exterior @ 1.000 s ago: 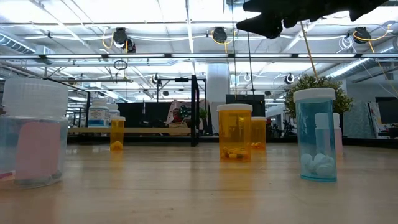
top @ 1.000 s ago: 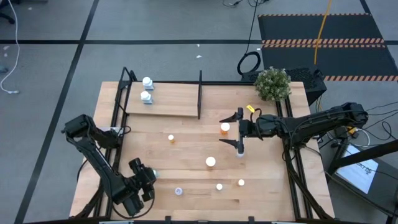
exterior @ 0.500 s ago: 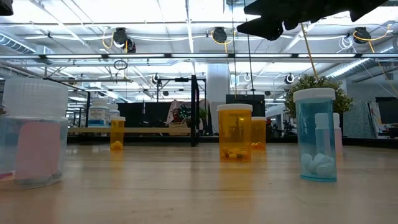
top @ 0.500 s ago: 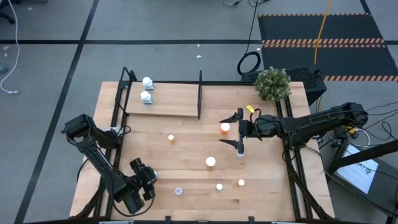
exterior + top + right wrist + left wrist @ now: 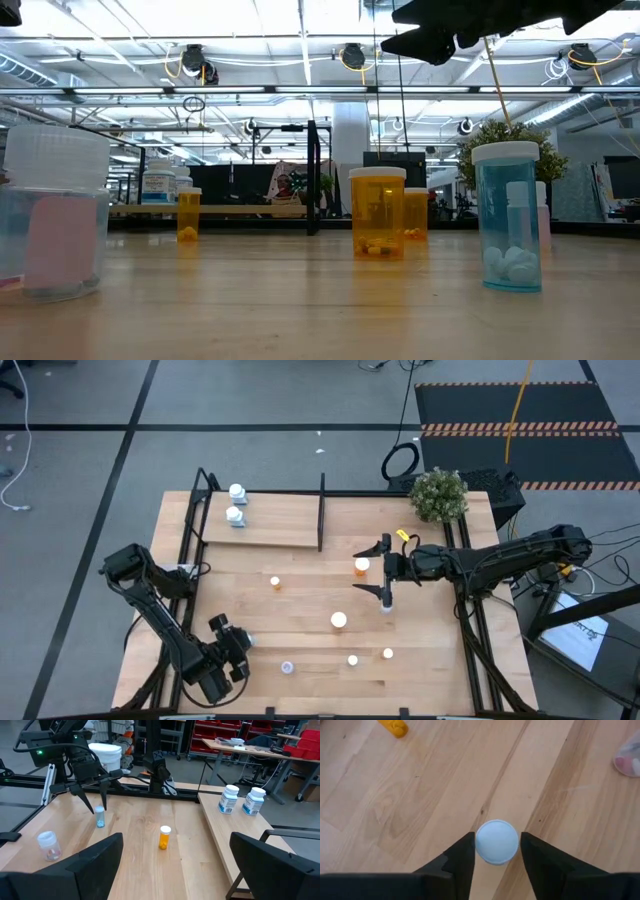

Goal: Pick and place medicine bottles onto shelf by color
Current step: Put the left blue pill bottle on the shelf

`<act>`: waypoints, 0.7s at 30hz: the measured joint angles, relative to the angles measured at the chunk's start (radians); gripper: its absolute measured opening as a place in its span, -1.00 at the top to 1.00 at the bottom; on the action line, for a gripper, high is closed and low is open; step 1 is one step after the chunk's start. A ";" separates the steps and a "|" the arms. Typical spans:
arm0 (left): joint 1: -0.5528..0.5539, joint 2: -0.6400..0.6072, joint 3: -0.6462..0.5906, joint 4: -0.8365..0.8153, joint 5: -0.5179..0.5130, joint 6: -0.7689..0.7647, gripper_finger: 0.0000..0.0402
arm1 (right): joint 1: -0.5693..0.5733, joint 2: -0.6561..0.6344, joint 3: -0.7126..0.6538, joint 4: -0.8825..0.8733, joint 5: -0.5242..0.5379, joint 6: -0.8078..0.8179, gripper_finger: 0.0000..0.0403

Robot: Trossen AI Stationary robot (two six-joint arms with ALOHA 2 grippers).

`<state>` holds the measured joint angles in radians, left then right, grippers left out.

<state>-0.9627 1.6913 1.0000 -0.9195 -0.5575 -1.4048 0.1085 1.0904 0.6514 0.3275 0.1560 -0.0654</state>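
Between left gripper (image 5: 497,851) fingers: pale-blue bottle (image 5: 496,841), touching.

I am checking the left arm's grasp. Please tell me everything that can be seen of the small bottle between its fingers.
The pale blue bottle shows mostly its round, smooth, plastic-looking cap from above in the left wrist view. It stands upright on the wooden tabletop at the table's front left. In the right wrist view its body looks translucent blue. It sits centred in the left tool, a dark finger close on each side; whether the fingers already touch it cannot be told.
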 joint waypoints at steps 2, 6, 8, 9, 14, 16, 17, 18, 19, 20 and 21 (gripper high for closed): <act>0.000 0.000 0.000 0.000 0.000 0.000 0.27 | 0.000 0.000 0.000 0.000 0.000 0.000 -0.81; 0.000 0.000 0.000 0.000 0.000 -0.001 0.28 | 0.000 0.000 0.000 0.000 0.000 0.000 -0.81; 0.000 0.000 0.000 0.000 0.000 -0.001 0.29 | 0.000 0.000 0.000 0.000 0.000 0.000 -0.81; 0.000 0.000 0.000 0.000 -0.001 -0.002 0.29 | 0.000 0.000 0.000 0.000 0.000 0.000 -0.81; 0.005 0.000 0.000 0.000 -0.005 -0.008 0.21 | 0.000 0.000 0.000 0.000 0.000 0.000 -0.81; 0.013 0.000 0.000 0.000 -0.007 -0.009 0.15 | 0.000 0.000 0.000 0.000 0.000 0.000 -0.81; 0.018 0.000 0.000 0.000 -0.009 -0.009 0.12 | 0.000 0.000 0.000 -0.001 0.000 0.000 -0.81; 0.023 0.000 0.000 0.000 -0.010 -0.009 0.10 | 0.000 0.000 0.000 -0.001 0.000 0.000 -0.81; 0.027 0.000 0.000 0.000 -0.010 -0.008 0.08 | 0.000 0.000 0.000 -0.002 0.000 0.000 -0.81; 0.029 0.000 0.000 0.000 -0.011 -0.006 0.08 | 0.000 0.000 0.000 -0.003 0.000 0.000 -0.81; 0.029 0.000 0.000 0.000 -0.011 -0.004 0.08 | 0.000 0.000 0.000 -0.003 0.000 0.000 -0.81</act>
<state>-0.9333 1.6913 1.0000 -0.9195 -0.5683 -1.4091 0.1082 1.0904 0.6514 0.3244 0.1562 -0.0651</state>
